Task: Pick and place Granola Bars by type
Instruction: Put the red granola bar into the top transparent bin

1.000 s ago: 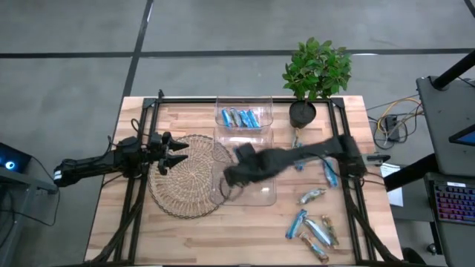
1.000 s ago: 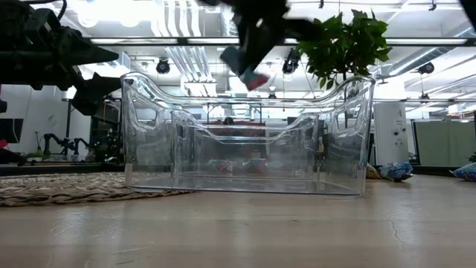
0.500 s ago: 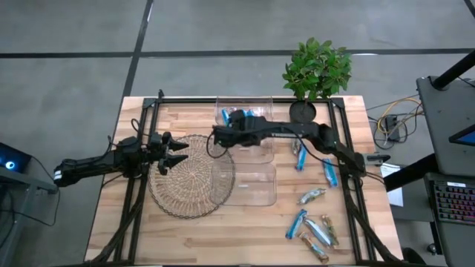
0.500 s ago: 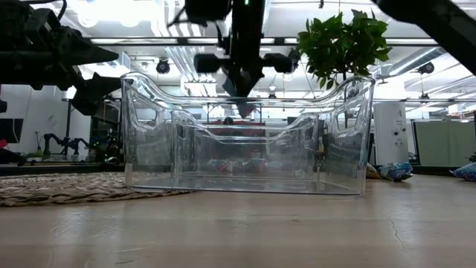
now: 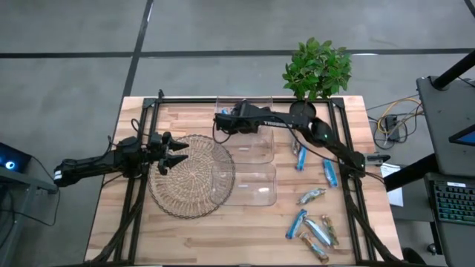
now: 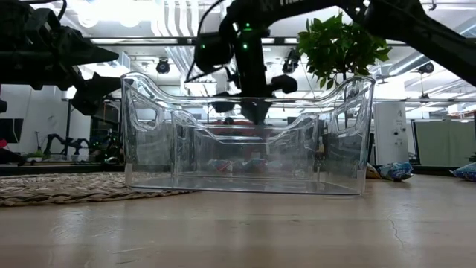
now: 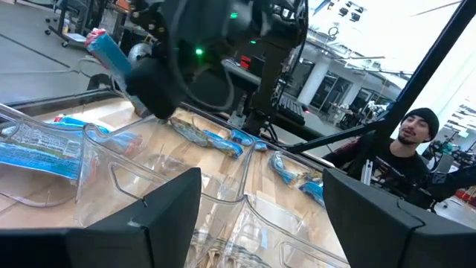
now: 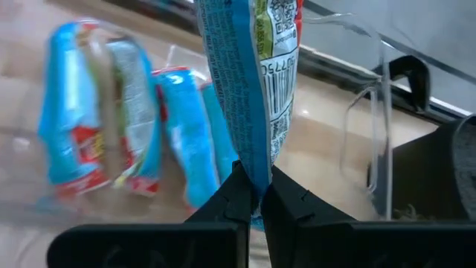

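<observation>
My right gripper [image 5: 225, 119] hovers over the far clear bin [image 5: 266, 104] and is shut on a blue granola bar [image 8: 249, 74] with a pink-red end [image 7: 95, 37]. Several blue bars [image 8: 97, 126] lie on that bin's floor beneath it. More bars, blue and silvery-tan, lie loose on the table's right part [image 5: 312, 196]. My left gripper [image 5: 177, 152] waits open over the woven mat [image 5: 189, 182], touching nothing; its fingers stand wide apart in the left wrist view [image 7: 260, 216]. My right gripper pinches the blue bar between its two fingers [image 8: 236, 195] at one end of the wrapper [image 8: 254, 175]. The rest of the bar sticks out beyond the fingertips. The bar is lifted clear above the bars in the far bin.
Two more clear bins [image 5: 249, 184] stand nearer than the far one, in a row beside the mat. A potted plant [image 5: 315, 70] stands at the far right corner. A black frame [image 5: 141, 141] runs around the table. A person [image 7: 405, 149] sits beyond the table.
My right gripper has carried the blue bar from above the near bin toward the table's far edge and a little down, and now hangs over the far bin. It stays shut on the bar.
</observation>
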You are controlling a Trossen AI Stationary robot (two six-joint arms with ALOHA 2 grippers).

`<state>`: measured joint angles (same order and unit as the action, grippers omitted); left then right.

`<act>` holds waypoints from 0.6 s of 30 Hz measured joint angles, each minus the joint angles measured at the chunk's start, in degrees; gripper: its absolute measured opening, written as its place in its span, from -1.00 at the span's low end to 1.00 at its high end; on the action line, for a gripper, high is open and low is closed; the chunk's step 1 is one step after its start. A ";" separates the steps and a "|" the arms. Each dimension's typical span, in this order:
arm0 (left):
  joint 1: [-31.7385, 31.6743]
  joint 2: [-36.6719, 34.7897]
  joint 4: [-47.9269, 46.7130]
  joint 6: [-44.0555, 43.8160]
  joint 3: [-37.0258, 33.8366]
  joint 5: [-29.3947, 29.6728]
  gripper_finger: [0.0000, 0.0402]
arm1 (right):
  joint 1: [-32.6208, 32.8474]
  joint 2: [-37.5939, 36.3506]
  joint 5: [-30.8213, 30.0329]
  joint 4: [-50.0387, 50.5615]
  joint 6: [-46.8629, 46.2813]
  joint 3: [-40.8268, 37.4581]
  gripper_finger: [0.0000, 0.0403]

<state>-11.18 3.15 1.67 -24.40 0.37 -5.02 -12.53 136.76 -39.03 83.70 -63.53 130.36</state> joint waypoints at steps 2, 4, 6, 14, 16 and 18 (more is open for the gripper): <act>-0.01 0.01 0.00 -0.02 -0.01 -0.01 0.30 | -0.96 0.01 -0.03 0.79 -0.96 -0.41 -0.96; -0.01 0.00 0.00 0.00 0.00 0.00 0.30 | -1.70 0.01 -0.02 1.99 -1.78 -0.59 -0.96; 0.00 -0.01 0.00 0.00 -0.01 -0.02 0.30 | -2.33 0.01 0.10 3.06 -2.27 -0.77 -0.96; 0.00 0.00 0.00 0.00 0.00 -0.01 0.30 | -4.08 -0.01 3.09 3.30 -2.20 -4.67 -0.96; -0.01 -0.01 0.00 0.00 0.00 0.00 0.30 | -4.43 0.00 3.64 2.94 -2.23 -5.95 -0.96; -0.02 -0.01 0.00 0.00 -0.01 -0.02 0.30 | -4.64 0.01 4.30 2.84 -2.21 -6.89 -0.96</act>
<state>-11.20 3.14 1.67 -24.40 0.36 -5.03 -17.17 136.77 -34.73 86.54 -65.75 123.47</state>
